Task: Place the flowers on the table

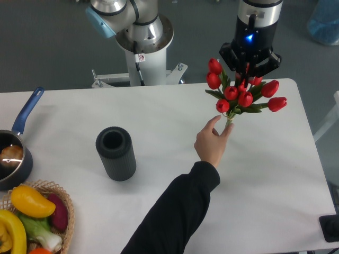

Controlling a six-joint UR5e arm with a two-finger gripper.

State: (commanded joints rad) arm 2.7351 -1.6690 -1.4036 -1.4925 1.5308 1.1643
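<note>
The flowers (241,94), a small bunch of red tulips with green leaves, are held up over the back right of the white table (159,121). A person's hand (212,142) pinches the pale stems (229,123) from below. My gripper (249,70) hangs straight down over the blooms. Its black fingers are nearly closed, in among the top blooms. The fingertips are partly hidden by the flowers. I cannot see them pressing on the bunch.
The person's black sleeve (169,217) reaches in from the front edge. A black ribbed cylinder (115,153) stands at centre left. A blue-handled pan (13,153) and a wicker basket of produce (32,211) are at the left. The robot base (143,37) is behind the table.
</note>
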